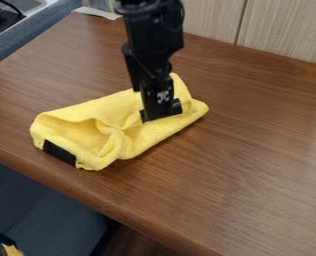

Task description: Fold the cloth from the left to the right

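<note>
Looking at the yellow cloth, we find it folded and rumpled on the wooden table, its black tag towards the near edge. The gripper stands upright against it, hiding part of it — clenched or released, we cannot tell. Farther out we see a white strip and pale wood-grain panels.

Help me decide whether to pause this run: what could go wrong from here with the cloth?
The black robot gripper is down at the yellow fabric cloth, so pulling away might drag the upper layer and spoil the fold. The cloth is bunched and creased near its middle, so the fold may end up lumpy or crooked. Its end with the black tag lies toward the brown wooden table's edge; a strong tug that way could leave it overhanging.
</note>
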`<action>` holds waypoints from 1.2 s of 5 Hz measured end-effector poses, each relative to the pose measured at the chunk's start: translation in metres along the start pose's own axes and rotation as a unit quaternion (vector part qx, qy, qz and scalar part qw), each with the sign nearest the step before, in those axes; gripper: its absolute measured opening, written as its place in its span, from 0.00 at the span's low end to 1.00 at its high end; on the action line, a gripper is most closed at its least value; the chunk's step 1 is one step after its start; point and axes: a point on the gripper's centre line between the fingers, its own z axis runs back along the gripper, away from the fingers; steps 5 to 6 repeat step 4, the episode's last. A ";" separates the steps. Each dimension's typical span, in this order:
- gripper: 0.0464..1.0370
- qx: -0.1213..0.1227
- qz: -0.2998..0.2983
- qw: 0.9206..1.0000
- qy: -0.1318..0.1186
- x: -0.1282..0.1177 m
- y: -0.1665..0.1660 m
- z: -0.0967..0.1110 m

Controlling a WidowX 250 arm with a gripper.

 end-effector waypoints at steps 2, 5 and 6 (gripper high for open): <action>0.96 0.022 0.044 0.999 -0.005 0.001 0.009 0.015; 0.96 0.035 0.083 0.995 0.032 -0.005 0.012 0.010; 0.96 0.035 0.083 0.995 0.032 -0.005 0.012 0.010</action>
